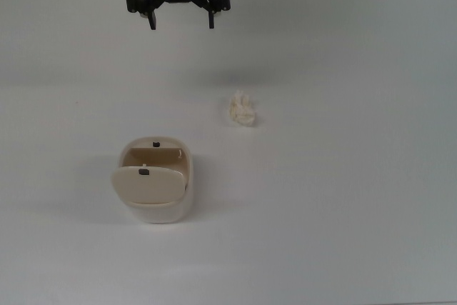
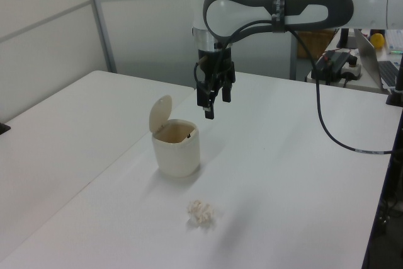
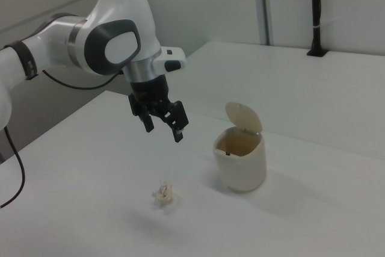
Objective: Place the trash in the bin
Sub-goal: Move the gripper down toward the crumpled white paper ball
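Hanging above the white table (image 1: 343,48) near its far edge in the top view, the black two-finger gripper (image 1: 181,21) points downward with its fingers spread apart and nothing between them; a blue light glows on the arm just above it. In the left view the gripper (image 2: 215,105) hovers clear of the tabletop, above and behind the bin (image 2: 176,147), and in the right view the gripper (image 3: 162,129) sits to the right view's left of the bin (image 3: 240,162), tilted slightly. The bin (image 1: 157,189) stands upright on the table, toward the top view's left of the middle, a small beige rounded container whose flap lid (image 2: 160,113) is swung up so that the mouth is open and the brownish inside shows. The trash (image 1: 242,110), a small off-white crumpled wad of paper, lies on the bare tabletop near the middle, apart from the bin and apart from the gripper. In the left view the wad (image 2: 201,213) lies nearer the front edge than the bin, and in the right view the wad (image 3: 163,194) lies below the gripper, to the right view's left of the bin. A black cable (image 2: 327,127) trails from the arm to the table's right edge in the left view.
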